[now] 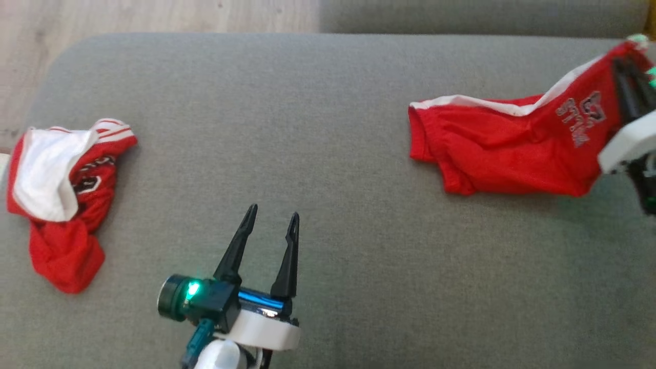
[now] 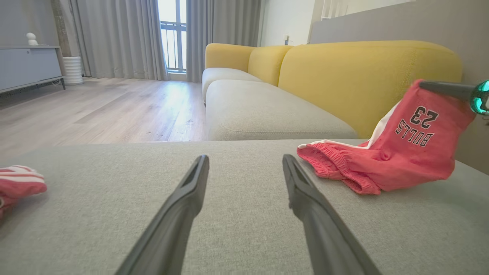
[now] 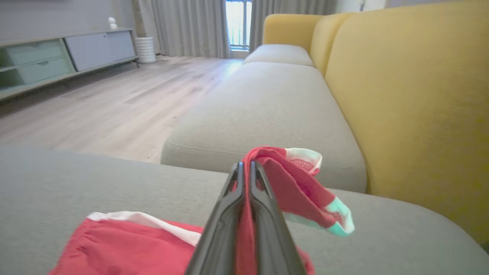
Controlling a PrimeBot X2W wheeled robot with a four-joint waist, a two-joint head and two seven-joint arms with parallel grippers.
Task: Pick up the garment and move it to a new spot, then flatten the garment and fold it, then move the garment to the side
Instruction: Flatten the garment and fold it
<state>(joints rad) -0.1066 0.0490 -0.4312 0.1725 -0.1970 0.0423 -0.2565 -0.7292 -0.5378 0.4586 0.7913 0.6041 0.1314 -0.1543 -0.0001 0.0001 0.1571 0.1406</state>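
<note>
As things lie now, step in hand: folding, judged under way; setting aside is judged not yet begun.
right hand [image 3: 246, 168]: fingers pressed together, pinching a bunched end of the garment; red and white cloth is seen spilling past the tips.
garment [image 1: 502, 138]: red shorts with a white side stripe and a dark print. One end is held up in the right hand, the rest slopes down from it, and the gathered far end rests on the grey seat cushion [image 1: 328, 128], out to that hand's left.
left hand [image 1: 273, 212]: fingers spread, nothing held; it is poised low over the cushion, with the garment well apart, ahead and to its right.
second garment [image 1: 61, 205]: red and white, crumpled, lying on the cushion well off to the left hand's left; touched by neither hand.
yellow backrest [image 2: 366, 76]: seen beyond the raised end held by the right hand.
next move, as judged: the pinch is to be opened, the held end let down, and the garment left about where it is on the cushion.
count: garments, two; hands, two (one pinching cloth, one spread).
</note>
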